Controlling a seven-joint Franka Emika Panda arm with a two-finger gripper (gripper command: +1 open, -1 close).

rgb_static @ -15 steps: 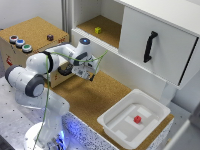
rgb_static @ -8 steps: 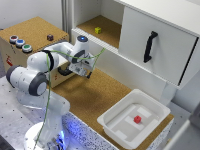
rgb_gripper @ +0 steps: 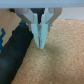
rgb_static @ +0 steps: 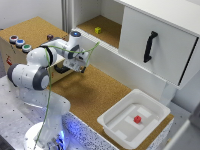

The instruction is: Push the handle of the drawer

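Gripper (rgb_gripper: 40,44), fingers pressed together and empty, sits just beside the handle (rgb_gripper: 15,50) on the drawer (rgb_static: 15,52), making one blunt pushing tip.

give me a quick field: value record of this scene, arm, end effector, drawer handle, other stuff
arm: one Franka, reaching over the cork surface
end effector: fingers shut together, holding nothing
handle: dark bar beside the fingertips; contact cannot be told
drawer: light wooden box under the arm, coloured items on top
white tray: holds a small red block
white panel: upright black handle
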